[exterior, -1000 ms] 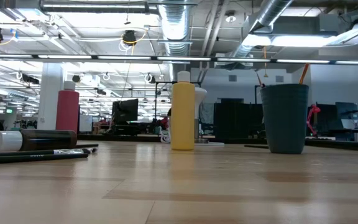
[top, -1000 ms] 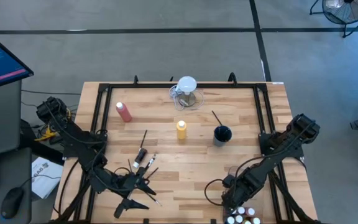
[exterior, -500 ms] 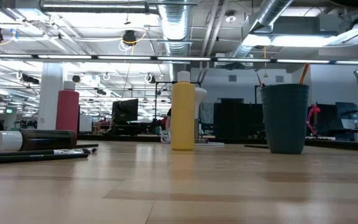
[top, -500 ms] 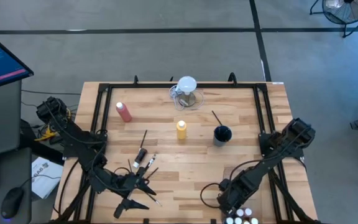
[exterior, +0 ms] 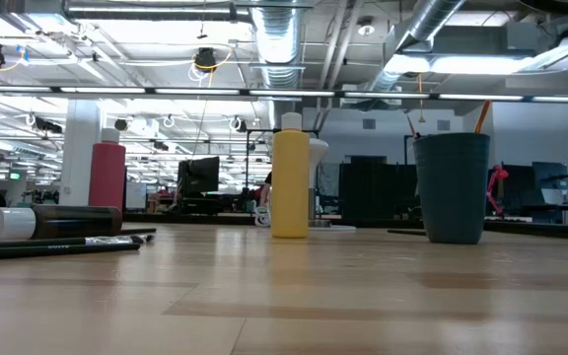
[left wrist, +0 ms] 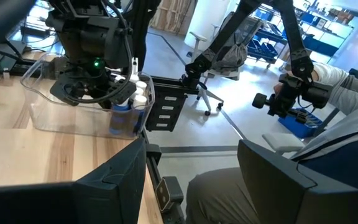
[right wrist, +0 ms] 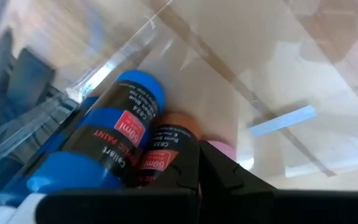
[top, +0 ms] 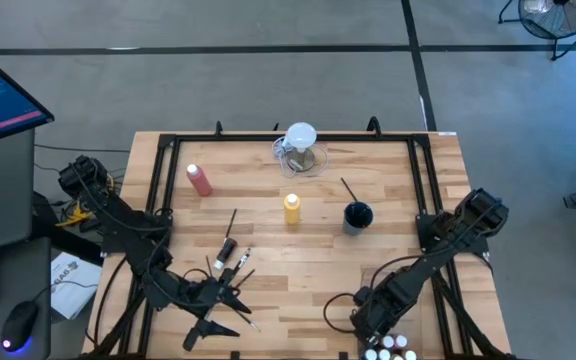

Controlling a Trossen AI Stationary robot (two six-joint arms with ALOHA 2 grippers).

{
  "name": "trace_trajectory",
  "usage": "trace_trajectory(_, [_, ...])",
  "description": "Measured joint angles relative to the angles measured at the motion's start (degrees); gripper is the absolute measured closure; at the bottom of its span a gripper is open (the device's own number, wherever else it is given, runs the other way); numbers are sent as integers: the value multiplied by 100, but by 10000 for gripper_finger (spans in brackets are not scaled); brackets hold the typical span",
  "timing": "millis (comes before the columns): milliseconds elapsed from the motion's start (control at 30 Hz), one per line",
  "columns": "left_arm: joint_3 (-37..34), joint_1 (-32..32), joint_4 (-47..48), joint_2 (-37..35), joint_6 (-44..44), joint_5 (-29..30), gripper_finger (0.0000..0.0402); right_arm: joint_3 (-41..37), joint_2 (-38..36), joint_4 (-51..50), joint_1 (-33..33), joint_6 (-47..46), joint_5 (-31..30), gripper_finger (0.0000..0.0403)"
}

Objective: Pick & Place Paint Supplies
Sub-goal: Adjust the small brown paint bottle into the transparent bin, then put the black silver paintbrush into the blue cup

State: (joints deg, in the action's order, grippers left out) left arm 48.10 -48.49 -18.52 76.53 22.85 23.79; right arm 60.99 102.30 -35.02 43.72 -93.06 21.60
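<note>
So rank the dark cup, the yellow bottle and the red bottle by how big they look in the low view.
1. Dark cup, widest.
2. Yellow bottle, taller than the cup but slimmer; those two are close.
3. Red bottle, smallest, though it stands farther back.

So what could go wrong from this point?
1. The right tool sits shut low inside the clear bin, against the brown-capped paint bottle; lifting out carelessly could snag the bin wall or tip bottles.
2. The left tool hovers open beside the loose paintbrushes; a sweep could scatter them.
</note>
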Motion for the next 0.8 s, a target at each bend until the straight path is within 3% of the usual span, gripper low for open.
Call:
trace_trajectory(400, [0,0,-5,0,-9,0,188,132,25,-29,2,52,162,403])
trace_trajectory(800, [0,0,-2,0,-13,0,188,758,-165,-1843,-31,211,-444,403])
